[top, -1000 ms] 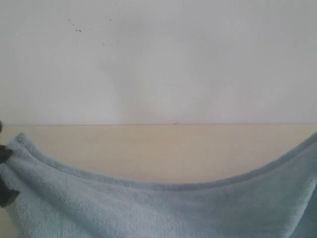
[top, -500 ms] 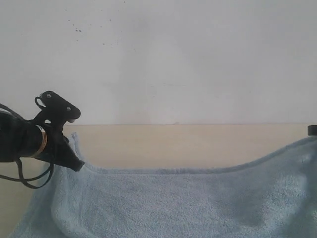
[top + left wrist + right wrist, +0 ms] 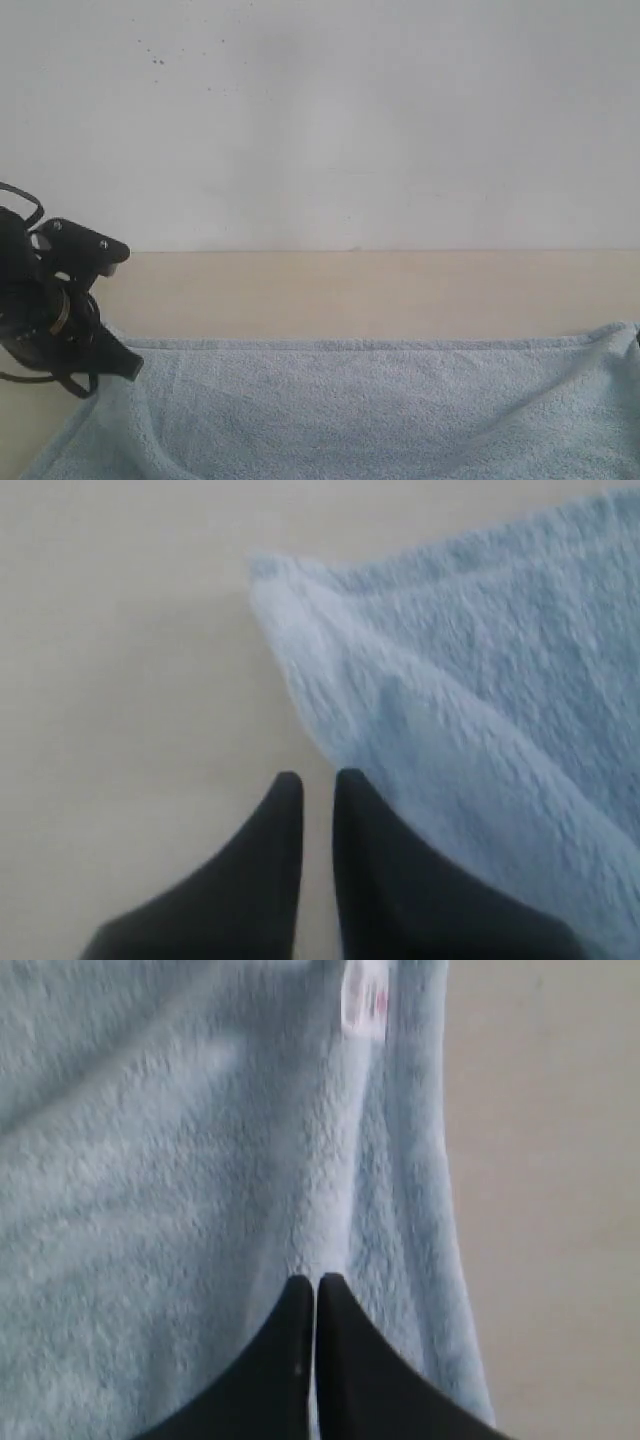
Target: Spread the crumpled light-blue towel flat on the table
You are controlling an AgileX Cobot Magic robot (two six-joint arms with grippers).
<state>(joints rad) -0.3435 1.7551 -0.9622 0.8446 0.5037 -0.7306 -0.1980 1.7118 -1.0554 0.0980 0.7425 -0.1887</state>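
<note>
The light-blue towel (image 3: 370,410) lies spread across the near part of the table (image 3: 350,290), its far hem running almost straight from left to right. My left gripper (image 3: 128,366) sits low at the towel's left corner. In the left wrist view this gripper (image 3: 315,777) is slightly open, bare table (image 3: 120,630) shows in the gap, and the towel corner (image 3: 480,680) lies beside one finger. My right gripper (image 3: 317,1280) is shut on a fold of towel (image 3: 180,1160) near the hem, with the white tag (image 3: 365,1000) beyond it.
A white speckled wall (image 3: 320,120) rises behind the table's far edge. Bare tabletop (image 3: 550,1160) runs alongside the towel's right hem. The left arm's black cables (image 3: 40,375) hang over the left end of the table.
The towel's far edge went from a deep hanging sag to a low, straight line on the table. My left arm came into view, then dropped lower and leftward with the corner.
</note>
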